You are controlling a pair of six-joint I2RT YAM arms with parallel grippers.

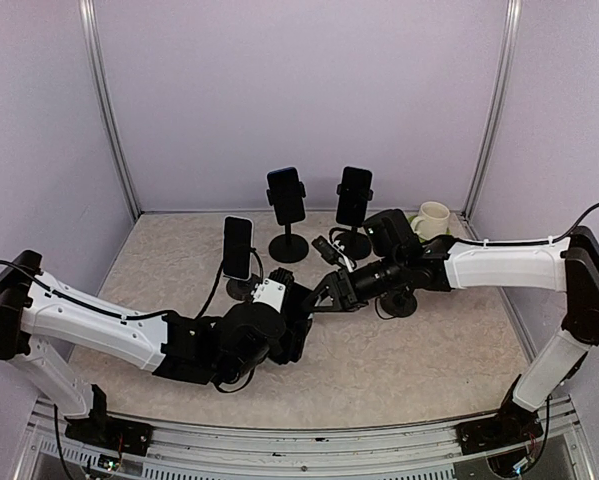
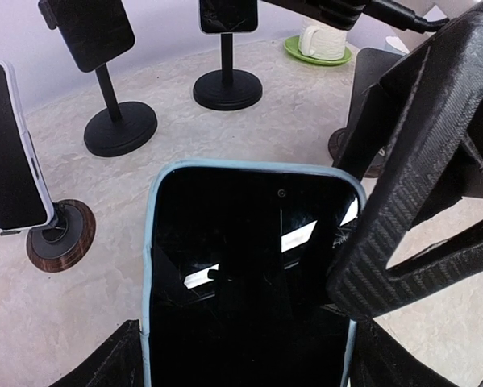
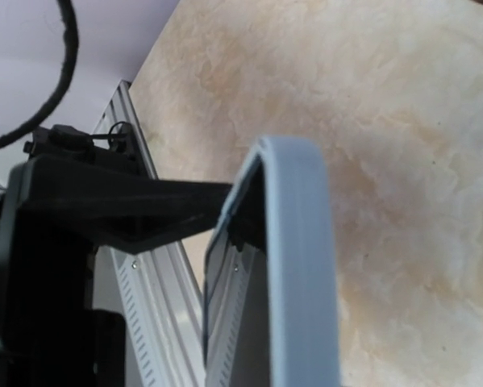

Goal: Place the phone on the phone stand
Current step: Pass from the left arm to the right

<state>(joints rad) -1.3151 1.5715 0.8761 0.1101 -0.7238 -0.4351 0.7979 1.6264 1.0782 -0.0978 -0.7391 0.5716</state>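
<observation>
Near the bench [image 1: 449,350] centre, seen from overhead, the left end effector [image 1: 299,301] meets the right end effector [image 1: 330,294]. Left wrist: the glossy black phone in pale-blue case [image 2: 249,282] is pinched by the left, long axis pointing outward, camera end farthest. Right wrist: the phone is edge-on; I cannot tell whether the right grips it.

Left arm [image 1: 89,325] and right arm [image 1: 504,265]: white shell links joined by bulky black joint housings, on black bases. Thin black cable [image 1: 591,208] trails off the right shoulder. Claw finger [image 2: 418,201]: black, woven carbon-look surface, triangular cut-out.
</observation>
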